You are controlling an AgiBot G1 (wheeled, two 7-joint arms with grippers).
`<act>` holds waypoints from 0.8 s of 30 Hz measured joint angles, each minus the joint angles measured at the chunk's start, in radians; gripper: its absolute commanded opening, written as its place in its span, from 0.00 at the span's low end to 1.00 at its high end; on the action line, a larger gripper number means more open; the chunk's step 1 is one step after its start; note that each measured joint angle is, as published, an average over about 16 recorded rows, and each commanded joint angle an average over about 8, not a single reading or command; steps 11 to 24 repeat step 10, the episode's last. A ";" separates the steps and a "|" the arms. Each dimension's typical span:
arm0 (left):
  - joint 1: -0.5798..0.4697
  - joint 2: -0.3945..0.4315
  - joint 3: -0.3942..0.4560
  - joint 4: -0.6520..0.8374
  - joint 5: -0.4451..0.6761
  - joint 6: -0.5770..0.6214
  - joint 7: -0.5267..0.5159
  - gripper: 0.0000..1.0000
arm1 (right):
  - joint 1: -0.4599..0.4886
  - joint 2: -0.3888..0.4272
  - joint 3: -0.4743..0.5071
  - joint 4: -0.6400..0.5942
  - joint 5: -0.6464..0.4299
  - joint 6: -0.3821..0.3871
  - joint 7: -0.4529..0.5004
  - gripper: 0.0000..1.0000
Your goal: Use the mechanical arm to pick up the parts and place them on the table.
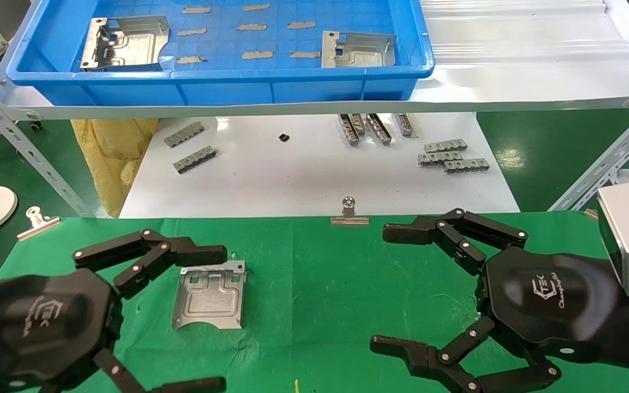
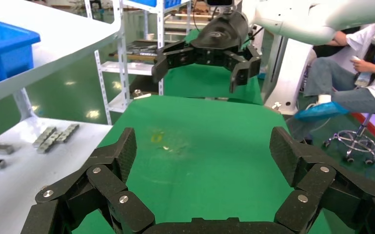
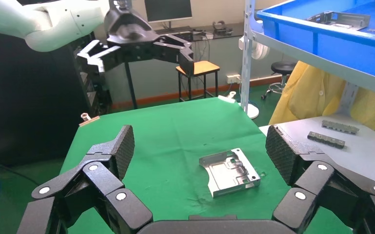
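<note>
- Two parts are seen in the blue tray (image 1: pixel 227 90) on the upper shelf: one part (image 1: pixel 124 43) at the tray's left end and another part (image 1: pixel 357 50) towards its right end, each lying flat among small grey strips.
- One part (image 1: pixel 209 295) is already laid flat on the green counter (image 1: pixel 314 273), just in front of the left gripper, so the task is judged partly done with two pieces left to fetch.
- Both grippers are held high over the counter with fingers spread wide apart and nothing between them: the left gripper (image 1: pixel 186 319) near the placed part, the right gripper (image 1: pixel 391 289) well apart from it on the other side.
- From the right wrist view the placed part (image 3: pixel 229 171) is shown resting clear between the open fingers, untouched.
- For the next pick, the tray's front wall is best cleared from above before any descent, since the shelf edge stands between the grippers and the parts.
- A grasp across a bent, tabbed edge is judged safer than one on the flat face, because the thin sheet offers little to pinch and may slide on the tray floor.
- Placement is best made on bare cloth, apart from the part already set down and short of the binder clip (image 1: pixel 349 213) at the far edge.
- The slotted bars (image 1: pixel 451 155) on the white board are left alone.
</note>
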 measured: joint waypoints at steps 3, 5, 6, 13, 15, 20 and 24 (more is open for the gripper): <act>0.010 -0.006 -0.008 -0.019 -0.008 -0.002 -0.009 1.00 | 0.000 0.000 0.000 0.000 0.000 0.000 0.000 1.00; 0.014 -0.008 -0.010 -0.026 -0.010 -0.003 -0.012 1.00 | 0.000 0.000 0.000 0.000 0.000 0.000 0.000 1.00; 0.015 -0.009 -0.011 -0.029 -0.011 -0.003 -0.013 1.00 | 0.000 0.000 0.000 0.000 0.000 0.000 0.000 1.00; 0.017 -0.010 -0.013 -0.031 -0.013 -0.004 -0.013 1.00 | 0.000 0.000 0.000 0.000 0.000 0.000 0.000 1.00; 0.017 -0.010 -0.013 -0.031 -0.013 -0.004 -0.013 1.00 | 0.000 0.000 0.000 0.000 0.000 0.000 0.000 1.00; 0.017 -0.010 -0.013 -0.031 -0.013 -0.004 -0.013 1.00 | 0.000 0.000 0.000 0.000 0.000 0.000 0.000 1.00; 0.017 -0.010 -0.013 -0.031 -0.013 -0.004 -0.013 1.00 | 0.000 0.000 0.000 0.000 0.000 0.000 0.000 1.00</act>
